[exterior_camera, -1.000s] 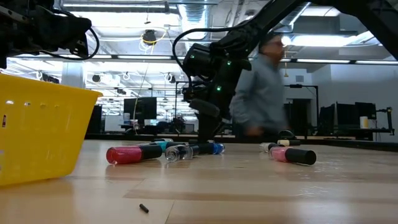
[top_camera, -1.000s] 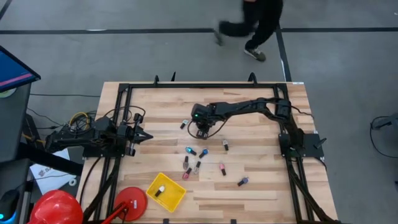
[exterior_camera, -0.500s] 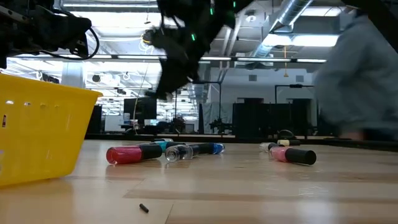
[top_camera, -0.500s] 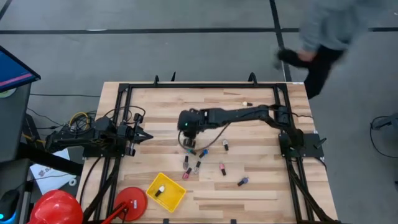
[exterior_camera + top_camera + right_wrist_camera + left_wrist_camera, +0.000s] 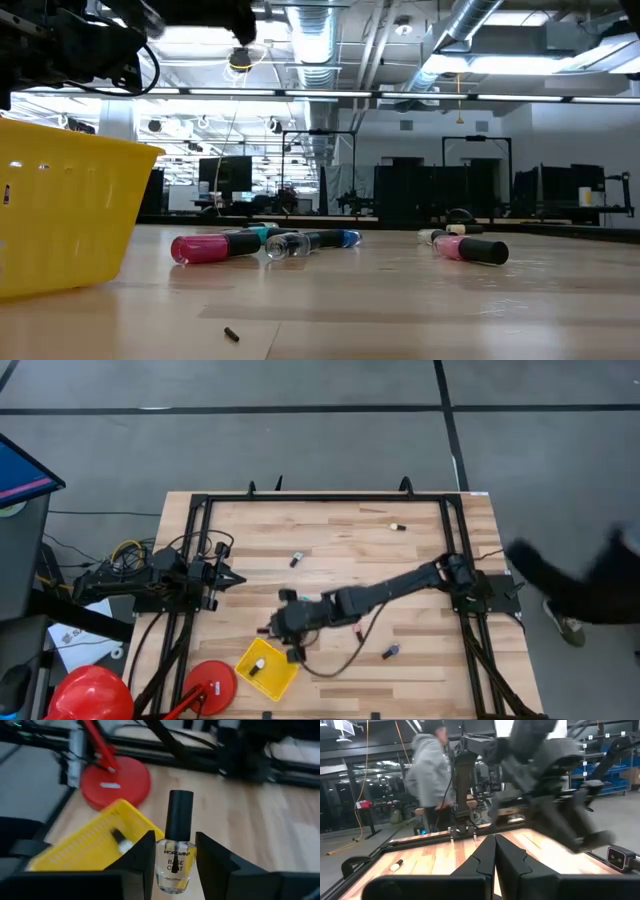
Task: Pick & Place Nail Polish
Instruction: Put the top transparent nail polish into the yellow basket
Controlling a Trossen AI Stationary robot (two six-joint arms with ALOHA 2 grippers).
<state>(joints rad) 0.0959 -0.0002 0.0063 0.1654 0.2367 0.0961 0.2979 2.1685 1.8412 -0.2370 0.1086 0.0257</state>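
My right gripper [image 5: 284,626] reaches from the table's right side toward its near left and hangs just beyond the far edge of a yellow basket [image 5: 270,670]. It is shut on a clear nail polish bottle [image 5: 175,857] with a black cap [image 5: 180,815]. One bottle [image 5: 119,837] lies in the basket. Other bottles lie on their sides on the table: a pink one [image 5: 205,247], a clear one [image 5: 285,245], a blue one [image 5: 335,238] and another pink one [image 5: 470,248]. My left gripper [image 5: 226,577] is shut and empty at the table's left. My right gripper pinches the clear bottle's glass body [image 5: 165,865] between its two fingers [image 5: 142,855], one on each side. The black cap stands out past the fingertips. The bottle is lifted clear of the table, above the basket's far side.
A red round-based object [image 5: 210,682] and a red helmet [image 5: 90,695] sit at the near left corner. Single bottles lie at the table's far middle [image 5: 295,560], far right [image 5: 397,527] and near right [image 5: 390,652]. A person [image 5: 580,580] moves past the table's right edge.
My right gripper has risen from the bottles in the table's middle and swung toward the near left, to the yellow basket, carrying the clear bottle. A person has walked from behind the far edge round to the table's right side.
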